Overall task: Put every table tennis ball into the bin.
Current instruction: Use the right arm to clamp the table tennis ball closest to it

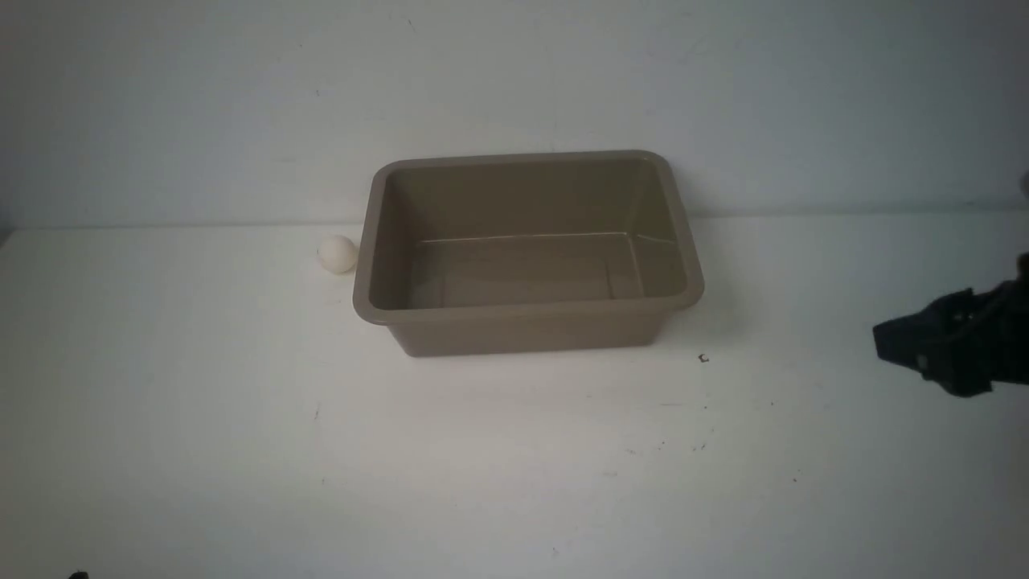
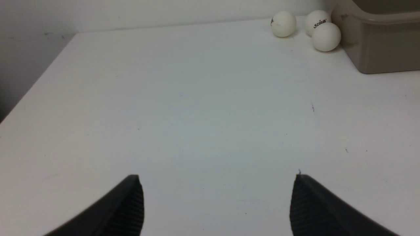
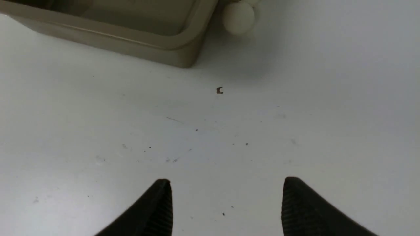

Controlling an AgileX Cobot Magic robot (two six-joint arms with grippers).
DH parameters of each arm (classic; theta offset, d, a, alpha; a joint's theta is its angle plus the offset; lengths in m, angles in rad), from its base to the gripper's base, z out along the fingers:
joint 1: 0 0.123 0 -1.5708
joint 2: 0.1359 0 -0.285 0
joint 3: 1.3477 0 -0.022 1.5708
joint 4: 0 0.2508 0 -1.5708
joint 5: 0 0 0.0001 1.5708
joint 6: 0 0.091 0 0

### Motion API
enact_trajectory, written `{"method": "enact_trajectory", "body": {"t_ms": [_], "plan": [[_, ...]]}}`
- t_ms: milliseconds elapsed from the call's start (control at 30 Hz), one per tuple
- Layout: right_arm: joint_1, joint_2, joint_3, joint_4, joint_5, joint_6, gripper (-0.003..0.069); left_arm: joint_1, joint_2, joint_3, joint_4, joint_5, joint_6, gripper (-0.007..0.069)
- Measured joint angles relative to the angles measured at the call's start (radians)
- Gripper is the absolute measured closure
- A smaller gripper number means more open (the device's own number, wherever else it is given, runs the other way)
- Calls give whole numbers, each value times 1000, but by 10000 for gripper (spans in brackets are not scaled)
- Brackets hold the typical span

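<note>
Since the rectangular taupe plastic bin holds nothing yet, the step in hand looks like a first pick. Three small white plastic table tennis balls sit clustered just beside the bin's left wall, two showing dark printed logos. A fourth ball lies near the bin's right-hand corner. The left gripper and the right gripper hang well apart from the bin, jaws spread wide, grasping nothing. The left should probably take the ball outermost from the bin first, centring it between its jaws and closing gently, since a nudge could set these smooth balls rolling.
</note>
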Motion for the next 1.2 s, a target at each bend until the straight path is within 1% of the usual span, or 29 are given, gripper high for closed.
{"method": "enact_trajectory", "body": {"t_ms": [67, 100, 200, 233, 300, 367, 467, 533, 633, 700, 833, 900, 1000, 1067, 1167, 1200], "plan": [[0, 61, -34, 75, 20, -58, 250, 0, 0, 0, 0, 0, 0, 83], [0, 66, -38, 82, 22, -58, 250, 0, 0, 0, 0, 0, 0, 83], [-11, 150, -101, 180, 78, -192, 250, 0, 0, 0, 0, 0, 0, 83], [-17, 165, -112, 193, 92, -217, 250, 0, 0, 0, 0, 0, 0, 83], [-49, 201, -153, 242, 142, -336, 250, 0, 0, 0, 0, 0, 0, 83], [-84, 221, -179, 294, 179, -416, 250, 0, 0, 0, 0, 0, 0, 83], [-116, 231, -187, 345, 183, -476, 250, 0, 0, 0, 0, 0, 0, 83], [-143, 247, -189, 394, 180, -560, 250, 0, 0, 0, 0, 0, 0, 83], [-151, 286, -189, 416, 179, -688, 250, 0, 0, 0, 0, 1, 0, 83], [-151, 312, -189, 436, 170, -778, 250, 0, 0, 0, 0, 1, 0, 83], [-151, 379, -189, 520, 107, -984, 250, 0, 0, 0, 0, 1, 0, 83], [-151, 425, -189, 596, 69, -1140, 250, 0, 0, 0, 0, 1, 0, 83], [-151, 472, -189, 692, 49, -1295, 251, 0, 0, 0, 0, 1, 0, 83], [-151, 489, -189, 731, 38, -1352, 251, 0, 0, 0, 0, 1, 0, 83], [-151, 542, -190, 834, 10, -1513, 251, 0, 0, 0, 0, 1, 0, 83], [-151, 566, -190, 889, 7, -1599, 251, 0, 0, 0, 0, 1, 0, 83]]}}
